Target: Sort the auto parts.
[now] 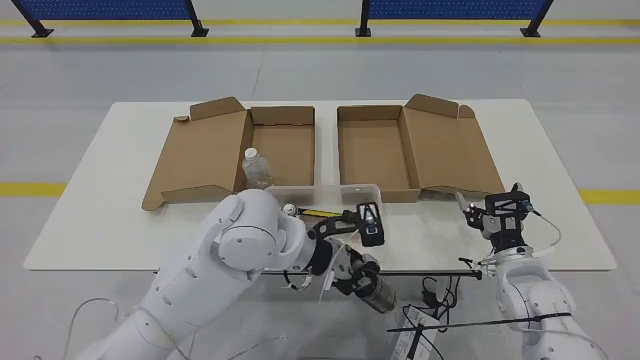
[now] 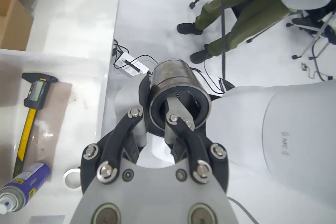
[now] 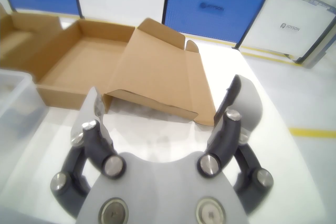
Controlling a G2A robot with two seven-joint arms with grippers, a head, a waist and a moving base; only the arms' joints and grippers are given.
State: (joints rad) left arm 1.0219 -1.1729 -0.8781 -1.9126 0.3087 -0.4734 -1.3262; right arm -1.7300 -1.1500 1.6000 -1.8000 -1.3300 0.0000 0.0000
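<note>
Left tool astride metal sleeve wall, off table

White table, open cardboard box, second open box beside it, clear bin near both

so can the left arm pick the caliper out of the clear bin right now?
Probably not: the left gripper is shut on a metal sleeve, one finger inside its bore. The caliper lies uncovered in the clear bin, so only the occupied grip blocks it.

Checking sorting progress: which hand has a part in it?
The left hand, shut on the metal cylinder, one finger inside its bore; the right hand is open and empty.
</note>
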